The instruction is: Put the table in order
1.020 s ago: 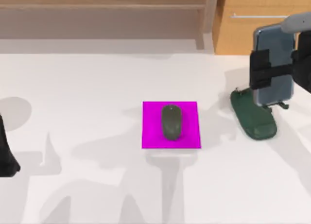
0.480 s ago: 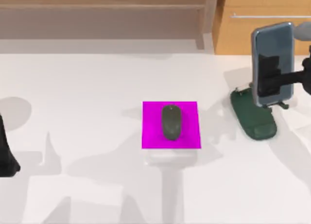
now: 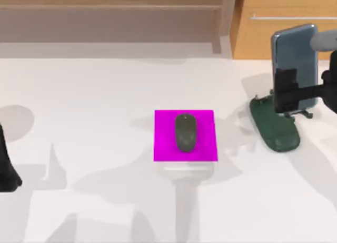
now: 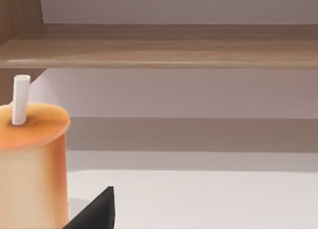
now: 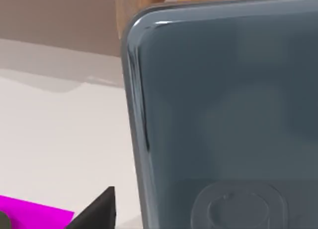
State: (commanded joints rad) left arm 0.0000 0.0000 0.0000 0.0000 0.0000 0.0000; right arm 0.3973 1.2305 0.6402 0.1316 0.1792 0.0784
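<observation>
Top view: white worktop (image 3: 105,85) spans nearly the whole frame. Magenta pad (image 3: 185,135) sits about centre, with a dark grey mouse (image 3: 185,132) lying on it, long axis running near to far. To the right, a dark green stand (image 3: 275,127) rests on the worktop, and a blue-grey phone (image 3: 295,58) stands upright on it, leaning back toward the far side. Right pincer (image 3: 295,93) is at the phone's lower part, with a black finger (image 3: 287,90) overlapping the phone's face; the arm comes in from the right edge. Cannot tell whether it is spread or actually pinching the phone. Left arm (image 3: 6,164) is parked at the left edge, visible as a dark shape. On the far side, a wooden shelf (image 3: 110,6) runs along the back, with a tan cabinet (image 3: 284,21) to its right, behind the phone.

Left wrist view: an orange cylinder (image 4: 32,164) with a white stick (image 4: 21,99) rising from its top is close to the camera. A black fingertip (image 4: 97,211) shows at the frame's lower edge; left pincer state cannot be told. White worktop and the shelf lie beyond.

Right wrist view: the phone's glossy face is very close. A black fingertip (image 5: 97,209) sits just beside its edge. A strip of the magenta pad and the white worktop are behind.
</observation>
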